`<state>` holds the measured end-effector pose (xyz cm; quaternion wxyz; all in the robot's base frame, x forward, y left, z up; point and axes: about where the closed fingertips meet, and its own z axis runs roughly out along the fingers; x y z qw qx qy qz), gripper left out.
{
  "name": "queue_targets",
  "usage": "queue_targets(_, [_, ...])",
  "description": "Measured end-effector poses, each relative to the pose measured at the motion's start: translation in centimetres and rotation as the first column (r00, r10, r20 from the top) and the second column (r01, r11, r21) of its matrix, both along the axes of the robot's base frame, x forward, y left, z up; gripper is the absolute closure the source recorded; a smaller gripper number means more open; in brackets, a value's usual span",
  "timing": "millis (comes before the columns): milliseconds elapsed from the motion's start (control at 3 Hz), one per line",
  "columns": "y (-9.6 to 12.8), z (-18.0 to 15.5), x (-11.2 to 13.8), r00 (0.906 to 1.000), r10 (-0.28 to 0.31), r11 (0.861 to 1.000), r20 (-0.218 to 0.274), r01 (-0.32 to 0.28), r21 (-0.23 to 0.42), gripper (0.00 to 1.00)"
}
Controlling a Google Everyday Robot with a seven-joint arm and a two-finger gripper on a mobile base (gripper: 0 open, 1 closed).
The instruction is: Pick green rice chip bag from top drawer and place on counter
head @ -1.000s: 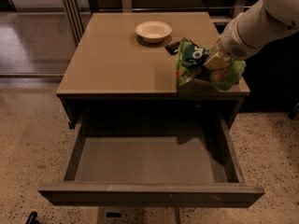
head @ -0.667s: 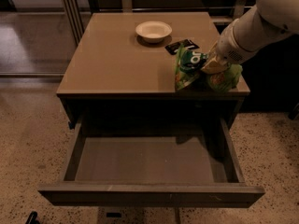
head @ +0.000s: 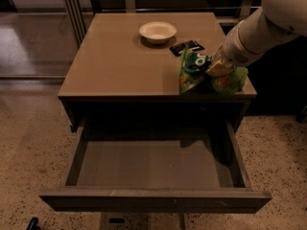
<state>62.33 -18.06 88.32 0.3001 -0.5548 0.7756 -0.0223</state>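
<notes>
**Bag over the counter's edge, release is the risky part**

The green rice chip bag [head: 193, 68] is up out of the top drawer [head: 153, 164] and sits at about 4 o'clock on the counter [head: 120, 61], right by the front-right corner. The gripper [head: 218, 67] is opening at its crumpled upper part, and the bag bulges out on both sides of it. I can't tell whether the bag's bottom is touching the tabletop or hanging just above it.

Here's the danger: the right-hand lobe of the bag looks to overhang the front edge. Let go here and it could tip forward and drop straight into the open drawer below, or slide off the corner to the floor. A nudge toward 11 o'clock before fully releasing would give it more surface. Go too far and it meets the small black packet [head: 186, 47] at 1 o'clock, with the white bowl [head: 158, 32] near 12.

The arm [head: 259, 30] comes in from 2 o'clock, angled down and left, wrist low over the corner.
</notes>
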Motion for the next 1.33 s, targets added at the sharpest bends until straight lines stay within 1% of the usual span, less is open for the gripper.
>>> queue_targets(667, [0.0, 0.0, 0.0, 1.0, 0.0, 1.0, 0.0, 0.0, 0.0, 0.13])
queue_targets(1000, [0.01, -0.01, 0.0, 1.0, 0.0, 1.0, 0.0, 0.0, 0.0, 0.0])
queue_targets(1333, [0.01, -0.01, 0.0, 1.0, 0.0, 1.0, 0.0, 0.0, 0.0, 0.0])
